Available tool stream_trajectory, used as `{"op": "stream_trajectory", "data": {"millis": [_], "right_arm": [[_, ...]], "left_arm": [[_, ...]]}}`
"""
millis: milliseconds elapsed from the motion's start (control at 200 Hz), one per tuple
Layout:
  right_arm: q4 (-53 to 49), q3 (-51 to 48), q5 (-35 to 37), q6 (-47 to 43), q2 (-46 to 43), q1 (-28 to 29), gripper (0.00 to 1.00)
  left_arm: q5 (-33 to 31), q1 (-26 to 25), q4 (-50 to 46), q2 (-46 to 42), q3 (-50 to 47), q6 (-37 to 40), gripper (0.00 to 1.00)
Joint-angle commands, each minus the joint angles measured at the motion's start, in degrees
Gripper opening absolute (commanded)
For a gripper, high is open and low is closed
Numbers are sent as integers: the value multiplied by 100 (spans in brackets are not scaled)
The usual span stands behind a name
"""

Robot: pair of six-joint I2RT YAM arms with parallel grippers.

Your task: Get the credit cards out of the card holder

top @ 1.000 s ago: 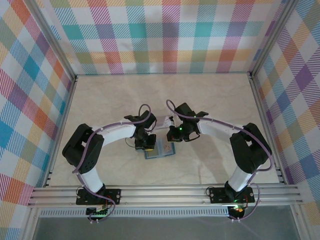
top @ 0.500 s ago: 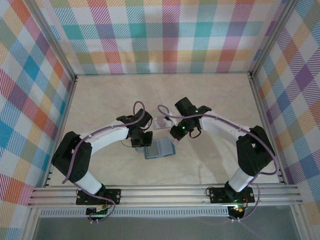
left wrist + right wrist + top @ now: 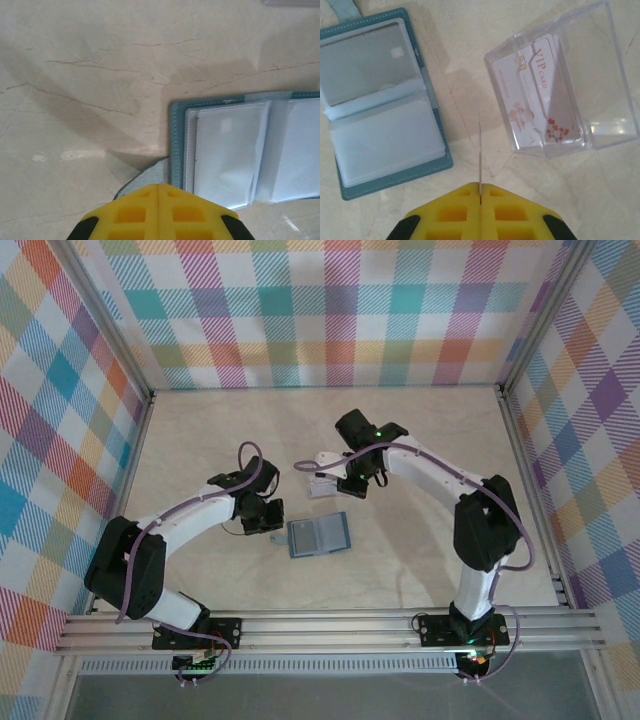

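Both arms have drawn back from the card holder (image 3: 318, 536), which now lies uncovered, open and flat on the marble table (image 3: 200, 440). At the holder's left edge, over its little tab, the left gripper (image 3: 159, 187) hovers with fingers pressed together, holding nothing. Beside a clear plastic box (image 3: 600, 75) containing VIP cards (image 3: 535, 95), the right gripper (image 3: 480, 186) pinches one thin credit card (image 3: 480, 150) edge-on.

The table (image 3: 100, 75) looks like smooth cream stone, thinly veined, with a soft sheen; the card holder (image 3: 382, 100) has a matt teal leather-like cover, stitched at its edge, and glossy clear plastic sleeves; the box (image 3: 600, 115) is hard transparent plastic; the credit cards (image 3: 535, 100) look glossy white; the left gripper (image 3: 158, 187) and right gripper (image 3: 480, 187) are matt yellow plastic.
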Motion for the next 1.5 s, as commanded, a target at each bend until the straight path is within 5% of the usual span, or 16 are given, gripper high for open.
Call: {"op": "stream_trajectory", "data": {"millis": [0,540,1385,1495], "right_arm": [[-662,635,72,-801,373,-39,0],[-1862,3106,82,-1580,1979,-21,0],[-2051,3700,216,-1909,2874,111,0],[-2047,3700,195,-1877,2840,119,6]], "left_arm": [[135,87,-22,-132,-120,-54,4],[158,192,-42,-235,-261,-17,4],[227,279,13,-251,-406,11,4],[237,287,30,-259,-429,14,4]]}}
